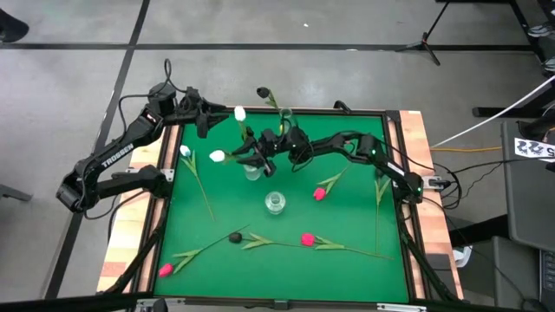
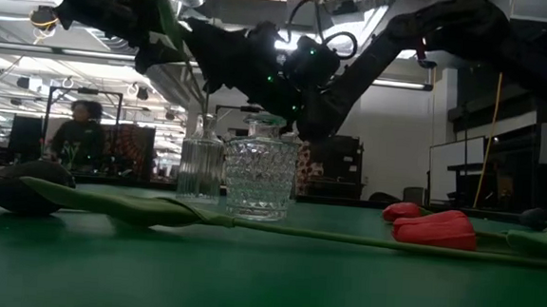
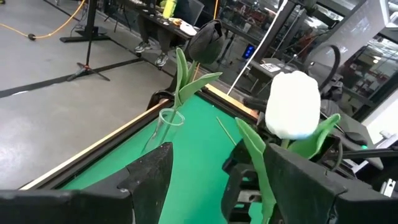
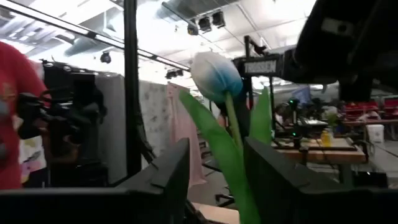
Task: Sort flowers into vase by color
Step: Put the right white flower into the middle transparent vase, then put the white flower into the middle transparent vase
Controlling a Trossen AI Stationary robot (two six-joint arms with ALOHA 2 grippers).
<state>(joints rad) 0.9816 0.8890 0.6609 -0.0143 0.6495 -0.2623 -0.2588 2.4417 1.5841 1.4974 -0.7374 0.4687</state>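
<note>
Two white tulips are standing in the vase near the table's far edge, with the right gripper hovering over it, fingers partway apart around a green stem, grip apparently loosening. Left gripper is waiting at the far-left corner, spread wide and empty. Red tulips and two black tulips are lying on the green mat. Being light, thin and springy, these stems are probably best pinched mid-stem, clear of leaves.

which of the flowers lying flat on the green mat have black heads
The black-headed tulip near the mat's front-left, beside a pink one, and another near the right edge; the other flat-lying heads are pink-red or white.
</note>
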